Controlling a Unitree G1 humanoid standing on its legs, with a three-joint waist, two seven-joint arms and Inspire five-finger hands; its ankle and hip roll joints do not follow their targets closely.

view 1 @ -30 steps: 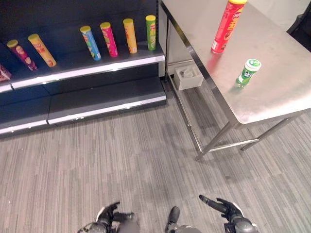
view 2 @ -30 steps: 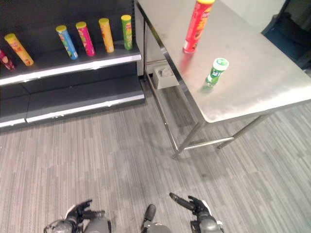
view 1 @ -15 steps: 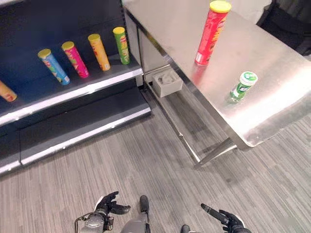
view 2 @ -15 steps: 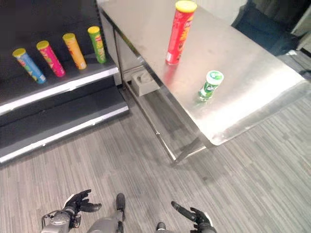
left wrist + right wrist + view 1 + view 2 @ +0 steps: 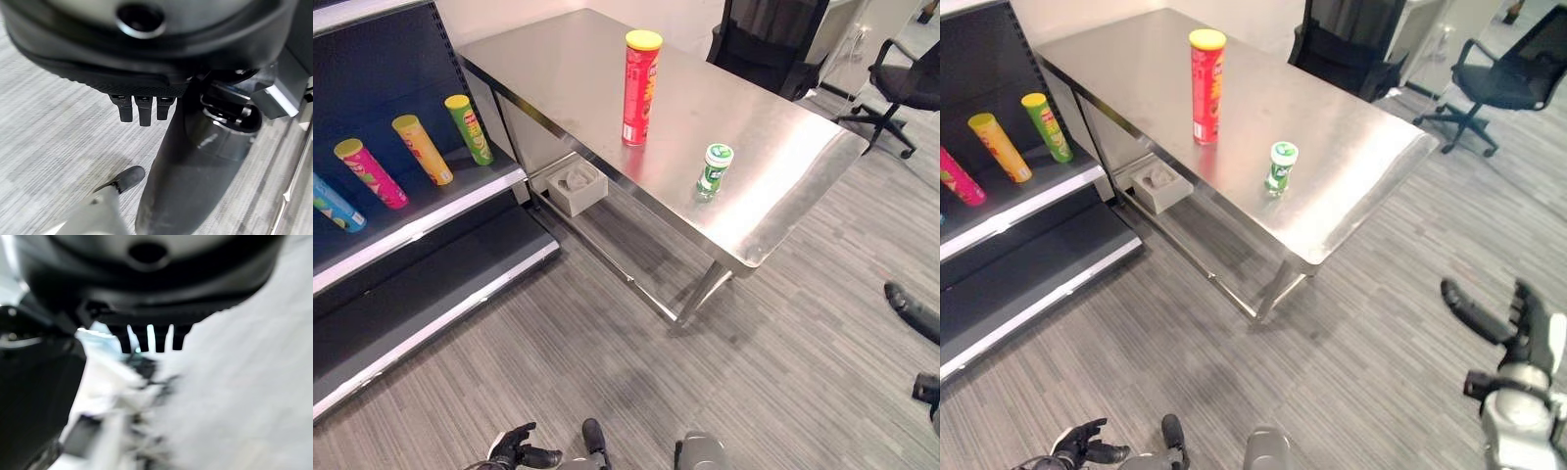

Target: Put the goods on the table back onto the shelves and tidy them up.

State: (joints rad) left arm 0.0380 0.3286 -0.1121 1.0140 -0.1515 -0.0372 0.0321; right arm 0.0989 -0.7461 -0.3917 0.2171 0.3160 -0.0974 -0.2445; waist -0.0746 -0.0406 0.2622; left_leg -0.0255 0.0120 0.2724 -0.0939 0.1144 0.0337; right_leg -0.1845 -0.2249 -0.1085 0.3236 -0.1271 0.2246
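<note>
Progress: we judge the task barely begun; both goods stand on the table, neither is in a hand.
Left to do: we must fetch the red can and the green tub and line them up on the shelf.
Red can: upright, upper centre of the left eye frame, near the table's middle.
Green tub: upright, just right of centre, near the table's front edge, apart from the can.
Shelf contents: four cans stand in a row at the left edge: green, orange, pink, blue; the lower shelf looks bare.
Grey tray: under the table; contents unclear.
Left hand: bottom edge, low, fingers loosely spread, holding nothing.
Right hand: right edge of the right eye frame, fingers stretched out, empty.
Background: office chairs at upper right.
</note>
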